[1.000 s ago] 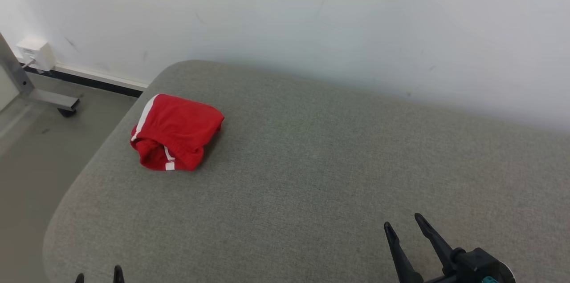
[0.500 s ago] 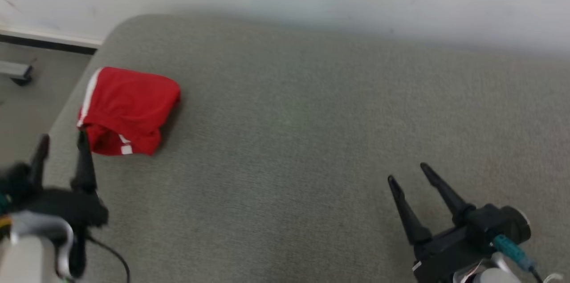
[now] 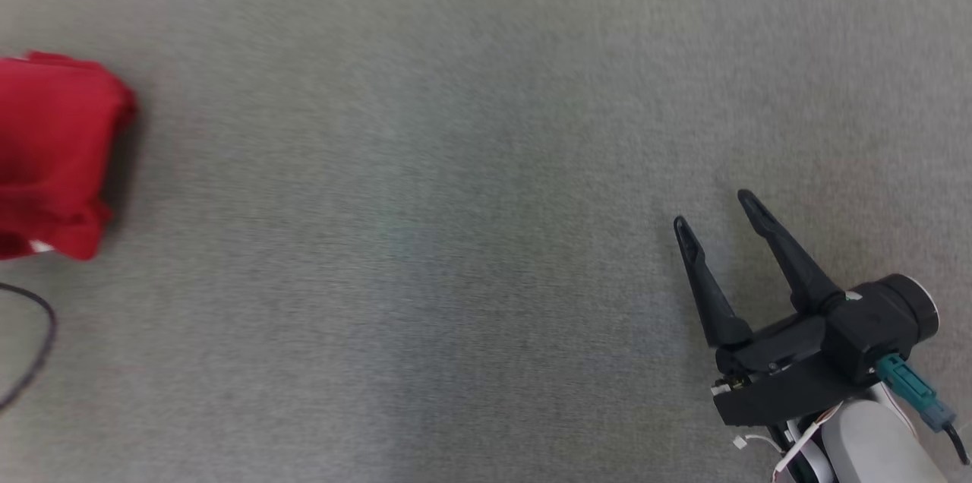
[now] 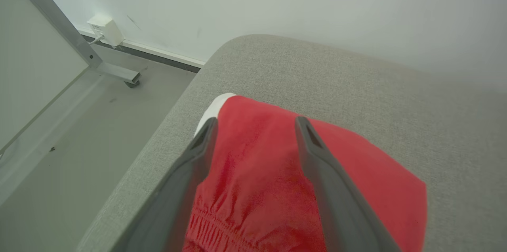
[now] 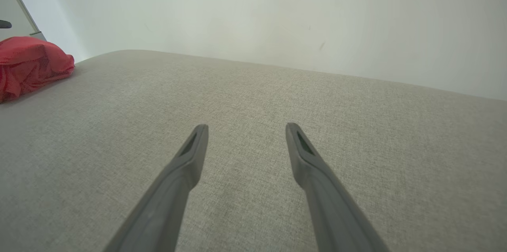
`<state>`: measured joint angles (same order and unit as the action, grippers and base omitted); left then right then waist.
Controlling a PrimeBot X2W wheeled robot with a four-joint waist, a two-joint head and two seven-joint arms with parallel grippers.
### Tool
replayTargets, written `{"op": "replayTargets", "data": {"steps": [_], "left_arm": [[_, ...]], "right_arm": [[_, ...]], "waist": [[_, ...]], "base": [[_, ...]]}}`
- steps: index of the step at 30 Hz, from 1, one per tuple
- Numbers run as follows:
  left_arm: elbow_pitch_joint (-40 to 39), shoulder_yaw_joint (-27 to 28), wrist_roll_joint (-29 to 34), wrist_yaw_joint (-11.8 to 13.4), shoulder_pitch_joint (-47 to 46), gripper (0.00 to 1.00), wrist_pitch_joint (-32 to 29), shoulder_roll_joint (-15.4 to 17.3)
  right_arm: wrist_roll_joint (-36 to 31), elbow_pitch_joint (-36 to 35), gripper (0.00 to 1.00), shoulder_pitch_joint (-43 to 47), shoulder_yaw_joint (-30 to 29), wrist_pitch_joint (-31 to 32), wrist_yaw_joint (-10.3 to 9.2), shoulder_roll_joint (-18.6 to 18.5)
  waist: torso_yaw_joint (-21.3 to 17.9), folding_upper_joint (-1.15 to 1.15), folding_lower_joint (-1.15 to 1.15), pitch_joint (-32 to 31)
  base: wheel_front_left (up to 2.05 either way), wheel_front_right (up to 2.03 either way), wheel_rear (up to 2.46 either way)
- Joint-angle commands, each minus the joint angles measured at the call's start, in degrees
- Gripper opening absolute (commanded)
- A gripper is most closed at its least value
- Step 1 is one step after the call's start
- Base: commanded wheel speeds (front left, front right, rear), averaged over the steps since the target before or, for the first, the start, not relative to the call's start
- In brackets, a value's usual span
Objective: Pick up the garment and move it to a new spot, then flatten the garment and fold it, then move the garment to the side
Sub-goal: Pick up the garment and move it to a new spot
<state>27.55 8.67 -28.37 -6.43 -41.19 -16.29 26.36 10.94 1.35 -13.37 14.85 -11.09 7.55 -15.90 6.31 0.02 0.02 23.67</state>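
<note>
The garment [image 3: 53, 156] is a bunched red cloth with a white stripe, lying at the left edge of the head view on the grey cushion [image 3: 456, 202]. In the left wrist view my left gripper [image 4: 256, 123] hovers open over the garment [image 4: 257, 188], one finger on each side of its top, nothing pinched between them. My right gripper [image 3: 712, 211] stands open above the cushion at the lower right, far from the cloth. In the right wrist view the right gripper [image 5: 245, 128] holds nothing, and the garment [image 5: 27, 62] lies at the far left.
The cushion's rounded left corner [image 4: 222, 52] drops to a grey floor [image 4: 79, 133]. A metal frame leg [image 4: 71, 34] and a white wall box [image 4: 105, 30] stand by the wall. A black cable [image 3: 30, 346] loops in at the head view's lower left.
The head camera has tilted down and swung right, so the wall and floor left that view and the garment slid to its left edge. The left gripper has gone from the head view.
</note>
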Motion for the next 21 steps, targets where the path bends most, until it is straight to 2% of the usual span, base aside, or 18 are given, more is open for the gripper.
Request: {"op": "replayTargets", "data": {"steps": [1,5,9,13,14,15,16,21], "left_arm": [[0.3,0.8,-1.0,1.2,-1.8,1.0,-2.6,1.0],[2.3,2.1,-2.9,3.0,-2.9,1.0,-10.4,3.4],[4.3,2.7,-5.4,4.3,-3.0,1.0,-17.4,3.7],[4.7,2.3,-6.2,5.3,-1.7,1.0,-21.4,3.2],[4.5,2.1,-6.2,5.3,-1.4,0.74,-21.8,3.1],[4.0,2.1,-6.2,5.1,-1.2,0.12,-21.3,3.2],[3.6,2.0,-5.9,4.9,-1.0,0.0,-20.8,3.4],[0.2,2.3,-5.6,3.1,-1.2,0.0,-16.6,4.6]], "right_arm": [[-0.5,-0.5,1.0,-1.1,-0.3,-0.4,-0.16,0.6],[-0.9,-0.5,1.0,-1.8,-0.1,-0.8,-0.16,1.3],[-0.9,0.0,1.0,-2.5,0.4,-1.2,-0.16,1.7],[-0.9,0.5,1.0,-2.9,0.7,-1.5,-0.16,1.9],[-0.8,0.7,1.0,-3.0,0.8,-1.6,-0.16,1.9],[-0.8,0.8,1.0,-3.1,0.8,-1.8,-0.16,1.9],[-0.8,1.0,1.0,-3.1,0.9,-1.8,-0.16,2.0],[-0.3,2.1,1.0,-3.1,1.4,-2.5,-0.16,2.7]], "waist": [[-6.3,-0.02,-0.02,8.7],[-7.1,-0.02,-0.02,10.5],[-7.8,-0.02,-0.02,11.1],[-8.1,-0.02,-0.02,10.9],[-8.1,-0.02,-0.02,10.7],[-8.1,-0.02,-0.02,10.4],[-8.1,-0.02,-0.02,10.0],[-8.2,-0.02,-0.02,7.0]], "base": [[0.0,0.0,0.0],[0.0,0.0,0.0],[0.0,0.0,0.0],[0.0,0.0,0.0],[0.0,0.0,0.0],[0.0,0.0,0.0],[0.0,0.0,0.0],[0.0,0.0,0.0]]}}
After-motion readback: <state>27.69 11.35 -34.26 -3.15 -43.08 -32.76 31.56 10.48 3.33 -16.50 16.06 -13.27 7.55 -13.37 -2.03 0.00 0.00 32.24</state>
